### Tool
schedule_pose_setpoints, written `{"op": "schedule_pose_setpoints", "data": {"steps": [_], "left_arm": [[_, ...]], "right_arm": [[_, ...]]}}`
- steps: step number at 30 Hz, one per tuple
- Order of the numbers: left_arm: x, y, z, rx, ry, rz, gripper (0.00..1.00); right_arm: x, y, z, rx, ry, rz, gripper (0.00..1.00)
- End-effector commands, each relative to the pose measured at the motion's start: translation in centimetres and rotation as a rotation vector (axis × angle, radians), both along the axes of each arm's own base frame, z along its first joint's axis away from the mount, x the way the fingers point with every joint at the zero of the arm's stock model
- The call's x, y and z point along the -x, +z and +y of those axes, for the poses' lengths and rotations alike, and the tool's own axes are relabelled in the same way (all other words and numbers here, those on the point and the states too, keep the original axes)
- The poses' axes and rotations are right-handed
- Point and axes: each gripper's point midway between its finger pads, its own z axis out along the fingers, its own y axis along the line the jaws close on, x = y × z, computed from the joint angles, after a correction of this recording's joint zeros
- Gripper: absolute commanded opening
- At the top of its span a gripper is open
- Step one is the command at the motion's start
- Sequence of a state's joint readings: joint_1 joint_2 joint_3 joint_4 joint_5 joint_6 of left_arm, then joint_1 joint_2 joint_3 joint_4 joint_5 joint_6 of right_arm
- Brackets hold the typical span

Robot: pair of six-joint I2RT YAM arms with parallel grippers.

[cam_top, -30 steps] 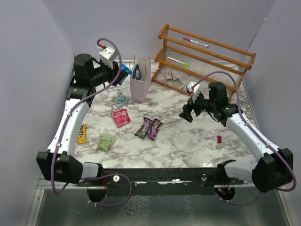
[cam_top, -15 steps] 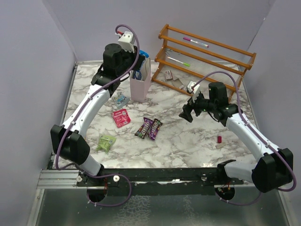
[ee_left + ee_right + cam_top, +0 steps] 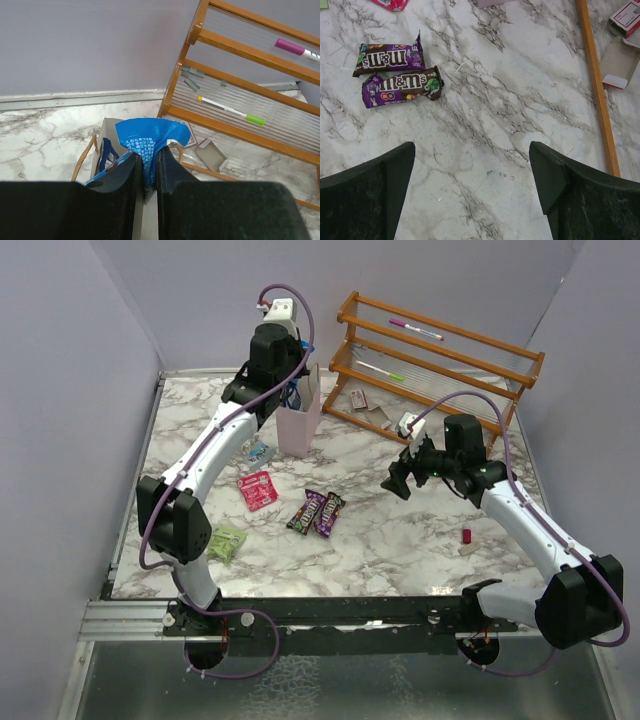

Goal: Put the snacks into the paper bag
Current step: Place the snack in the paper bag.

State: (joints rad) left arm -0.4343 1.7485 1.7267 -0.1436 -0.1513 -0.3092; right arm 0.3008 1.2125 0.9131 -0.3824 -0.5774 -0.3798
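Observation:
My left gripper (image 3: 146, 167) is shut on the big blue cookie bag (image 3: 150, 137) and holds it over the open mouth of the pale pink paper bag (image 3: 103, 142). In the top view the left gripper (image 3: 290, 390) is at the top of the paper bag (image 3: 300, 428). Two dark brown candy bars (image 3: 317, 512), a red packet (image 3: 257, 490), a green packet (image 3: 227, 542) and a blue-white packet (image 3: 260, 452) lie on the table. My right gripper (image 3: 392, 483) is open and empty, above bare marble to the right of the candy bars (image 3: 395, 72). The yellow packet is hidden.
The orange slatted rack (image 3: 440, 360) stands at the back right and holds a pink marker (image 3: 415, 330) and a green marker (image 3: 385, 371). A small opened carton (image 3: 212, 155) lies at its foot. A tiny red stub (image 3: 466, 535) lies at the right.
My left arm has moved from just left of the paper bag to over it, carrying the blue cookie bag. The right arm has not moved.

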Motion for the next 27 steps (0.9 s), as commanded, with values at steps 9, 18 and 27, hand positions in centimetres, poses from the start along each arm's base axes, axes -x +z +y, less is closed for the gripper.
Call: {"op": "schedule_pose_setpoints", "data": {"steps": [9,18,27], "left_arm": [[-1.1,-0.6,-1.2,0.014,0.082,0.027,0.19],[-0.6,0.3,-1.2,-0.022,0.051,-0.005,0.36],[1.2,2.5,-0.5,-0.087,-0.004,-0.080,0.50]], "right_arm": [[0.2,0.1,-0.1,0.001,0.008,-0.014,0.97],[0.2,0.0,-0.2,0.002,0.007,-0.014,0.97],[0.3,0.2,-0.1,-0.001,0.011,-0.016,0.97]]}}
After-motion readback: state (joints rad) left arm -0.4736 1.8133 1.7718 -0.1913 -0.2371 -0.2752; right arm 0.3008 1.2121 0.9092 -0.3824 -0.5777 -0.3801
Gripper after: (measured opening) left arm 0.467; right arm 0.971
